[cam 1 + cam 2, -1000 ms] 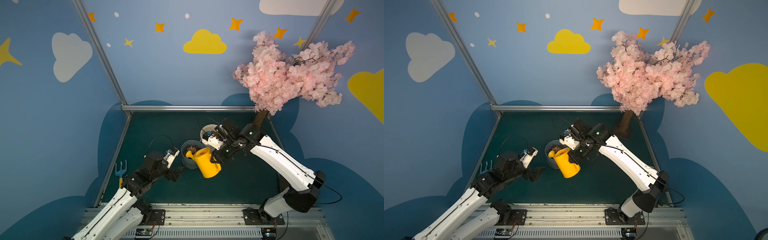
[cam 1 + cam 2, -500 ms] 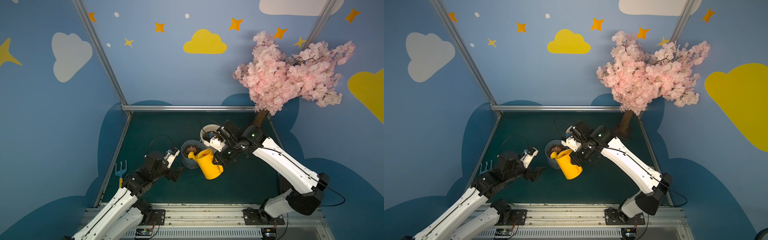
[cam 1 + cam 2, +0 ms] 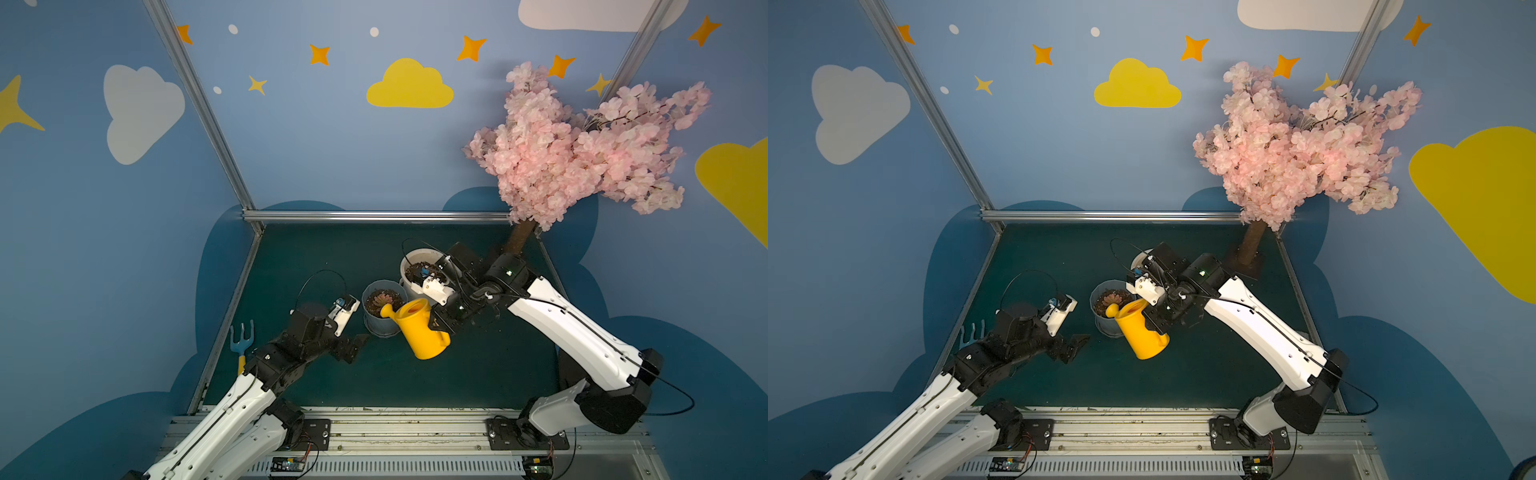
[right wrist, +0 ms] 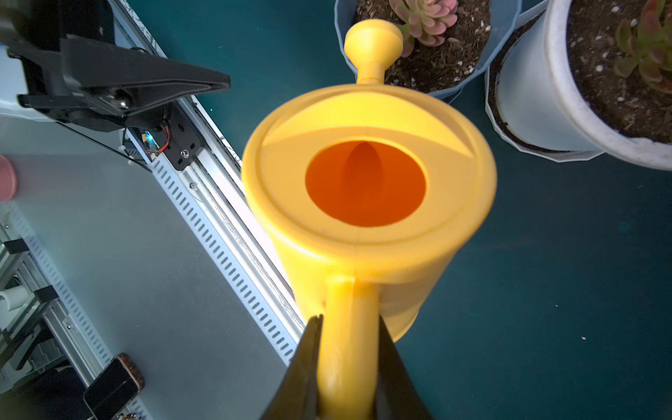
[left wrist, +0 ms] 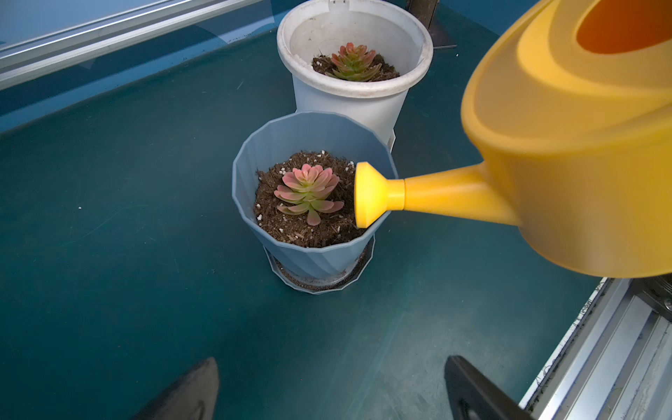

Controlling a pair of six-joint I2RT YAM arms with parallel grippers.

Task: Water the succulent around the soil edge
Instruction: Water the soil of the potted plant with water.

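Watering can — spout toward succulent

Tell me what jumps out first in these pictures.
The yellow can, its handle clamped in the right gripper, tilts with its spout over the blue pot's rim, beside the pink succulent. A pink blossom tree fills the far corner.

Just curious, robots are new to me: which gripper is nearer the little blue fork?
Left. The left gripper sits a short way from the fork; the right gripper is beyond the blue pot, holding the can.
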